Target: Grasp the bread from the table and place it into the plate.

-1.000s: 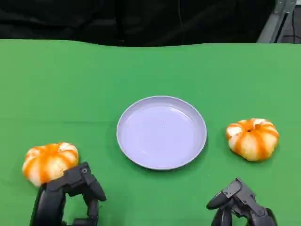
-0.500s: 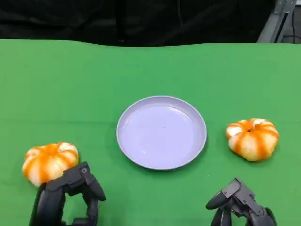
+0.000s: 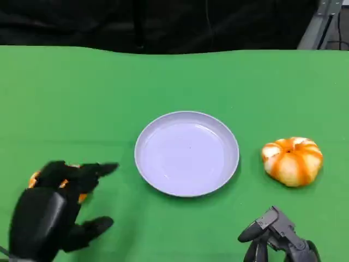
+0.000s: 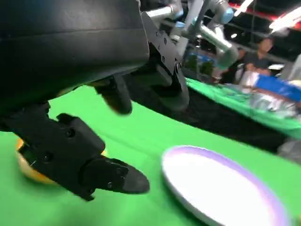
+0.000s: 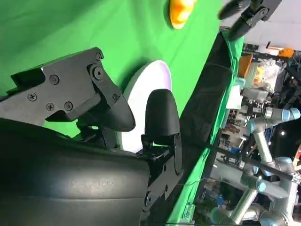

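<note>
1. Green cloth covers the desk [image 3: 174,82], with dark curtain behind its far edge; nearest the front edge are the robot's two hands.
2. At the front left corner the left hand [image 3: 52,210] hangs over one bread [image 3: 34,179], fingers spread apart and gripping nothing. This bread is almost wholly hidden under the hand, so whether the fingers touch it is hard to tell, probably not yet.
3. At the front right corner the right hand [image 3: 275,234] sits low at the desk edge, holding nothing, fingers loosely apart as far as the right wrist view shows.
4. Count, near to far: two hands, two breads, one plate. The second bread [image 3: 292,160] lies towards the right edge, beside the plate [image 3: 186,153] but apart from it; the plate sits mid-desk and holds nothing.
5. Risk: the left fingers closing off-centre on the round, ribbed bread could roll or nudge it towards the front edge instead of gripping it.
6. Risk: a soft bread squeezed too hard may deform; held too lightly, it may slip out on the way to the plate.
7. Risk: a low carry could knock the plate's rim and slide it.
</note>
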`<move>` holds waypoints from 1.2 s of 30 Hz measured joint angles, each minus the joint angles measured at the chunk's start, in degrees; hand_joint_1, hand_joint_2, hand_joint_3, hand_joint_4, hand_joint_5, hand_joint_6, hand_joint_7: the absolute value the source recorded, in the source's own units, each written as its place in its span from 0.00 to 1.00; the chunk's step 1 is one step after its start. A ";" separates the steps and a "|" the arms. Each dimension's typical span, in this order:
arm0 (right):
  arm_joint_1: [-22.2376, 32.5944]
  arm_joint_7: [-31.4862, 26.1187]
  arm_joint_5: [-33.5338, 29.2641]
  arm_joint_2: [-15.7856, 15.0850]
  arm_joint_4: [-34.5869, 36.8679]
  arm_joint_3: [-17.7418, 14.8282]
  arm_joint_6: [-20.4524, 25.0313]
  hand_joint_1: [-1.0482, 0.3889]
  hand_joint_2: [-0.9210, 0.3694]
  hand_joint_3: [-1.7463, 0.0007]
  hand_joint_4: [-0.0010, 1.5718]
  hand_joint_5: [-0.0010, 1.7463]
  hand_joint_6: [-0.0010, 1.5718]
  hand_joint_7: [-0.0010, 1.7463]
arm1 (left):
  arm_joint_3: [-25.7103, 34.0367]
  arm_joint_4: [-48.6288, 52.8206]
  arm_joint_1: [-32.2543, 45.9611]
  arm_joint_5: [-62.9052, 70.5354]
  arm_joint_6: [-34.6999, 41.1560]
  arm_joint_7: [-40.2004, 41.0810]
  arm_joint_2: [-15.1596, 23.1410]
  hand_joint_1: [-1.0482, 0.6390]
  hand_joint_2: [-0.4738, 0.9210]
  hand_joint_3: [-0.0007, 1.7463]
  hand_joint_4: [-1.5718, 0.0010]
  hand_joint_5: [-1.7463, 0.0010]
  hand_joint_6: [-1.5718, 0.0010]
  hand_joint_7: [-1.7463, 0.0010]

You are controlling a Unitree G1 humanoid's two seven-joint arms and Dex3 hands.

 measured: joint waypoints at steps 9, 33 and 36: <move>-0.01 -0.05 -0.11 0.16 -0.52 0.12 -0.01 0.66 0.17 0.19 0.39 1.00 0.25 1.00 | -6.75 -1.97 -4.31 8.22 17.34 -8.40 4.04 0.25 1.00 0.02 1.00 0.54 0.80 0.98; 0.43 0.42 -0.02 0.56 -1.13 0.18 0.02 0.65 0.16 0.21 0.40 1.00 0.25 1.00 | -17.79 48.13 -29.50 -1.61 16.45 13.72 7.59 0.48 0.73 0.63 0.14 0.04 0.22 0.18; 0.63 0.54 0.00 0.54 -1.25 0.16 0.02 0.65 0.16 0.21 0.40 1.00 0.24 1.00 | -18.87 50.81 -29.44 -1.70 10.43 25.92 8.72 0.50 0.60 0.76 0.09 0.00 0.20 0.03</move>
